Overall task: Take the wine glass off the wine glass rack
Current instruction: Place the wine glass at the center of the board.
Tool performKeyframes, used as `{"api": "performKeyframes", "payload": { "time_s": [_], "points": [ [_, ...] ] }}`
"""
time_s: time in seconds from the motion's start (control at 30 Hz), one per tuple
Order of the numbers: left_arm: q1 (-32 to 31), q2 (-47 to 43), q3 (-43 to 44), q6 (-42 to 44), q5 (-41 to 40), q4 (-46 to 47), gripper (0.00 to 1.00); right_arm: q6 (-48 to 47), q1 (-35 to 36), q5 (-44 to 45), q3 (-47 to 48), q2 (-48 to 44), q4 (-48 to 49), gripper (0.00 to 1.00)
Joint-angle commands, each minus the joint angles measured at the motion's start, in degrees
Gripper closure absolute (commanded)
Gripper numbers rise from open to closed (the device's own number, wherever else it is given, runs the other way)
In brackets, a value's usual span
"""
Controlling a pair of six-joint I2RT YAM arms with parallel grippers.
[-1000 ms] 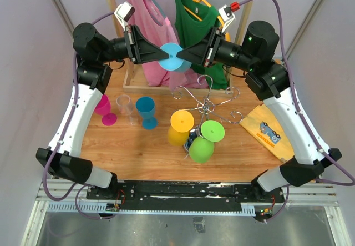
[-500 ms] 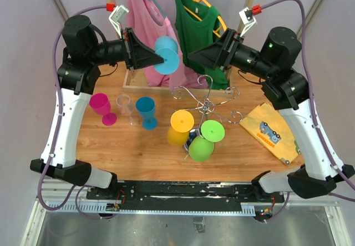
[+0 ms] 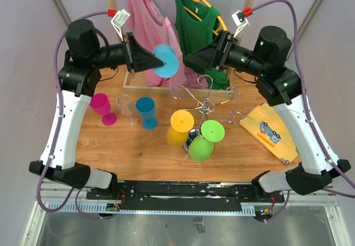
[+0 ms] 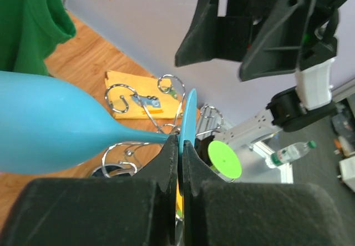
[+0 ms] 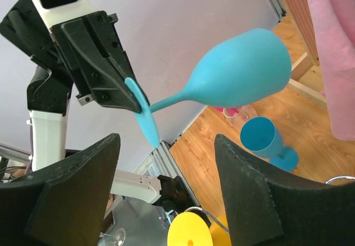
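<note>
The light blue wine glass (image 3: 166, 61) is off the wine glass rack (image 3: 206, 103) and up in the air, above and behind the rack's curled arms and in front of the pink shirt (image 3: 145, 18) hanging on the wooden rail. The left gripper (image 3: 159, 64) has it: the left wrist view shows the two black fingers (image 4: 166, 160) closed narrowly on the edge of the glass's round foot, with the thin disc standing edge-on between them. From there the stem runs sideways, roughly level, and the bowl sticks out to one side of the fingers rather than hanging below them. The right gripper (image 3: 188, 59) points at the glass from the other side, near it but not touching, and its jaws stand wide with nothing between them; in its own view the glass floats beyond the fingertips. A yellow glass (image 3: 181, 127) and a green glass (image 3: 203, 141) hang upside down from the rack's near arms. On the table (image 3: 138, 151), left of the rack, a pink glass (image 3: 102, 107), a clear glass (image 3: 126, 108) and a darker blue glass (image 3: 146, 111) stand upright in a row. A green top (image 3: 194, 18) hangs beside the pink shirt, and a yellow cloth (image 3: 269, 129) lies on the table's right side.
</note>
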Motion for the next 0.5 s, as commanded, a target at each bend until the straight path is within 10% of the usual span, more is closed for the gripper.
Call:
{"api": "performKeyframes", "payload": {
  "time_s": [0.0,0.47],
  "points": [
    [-0.3,-2.3,-2.9,-10.7,2.5,9.4,1.0,-0.2,1.2,-1.9,0.4,1.8,1.6,0.33],
    [-0.3,-1.8,-6.7,-17.5,4.9,16.5,1.0,0.9,4.9,-2.0,1.8,3.8,3.7,0.53]
  ]
}}
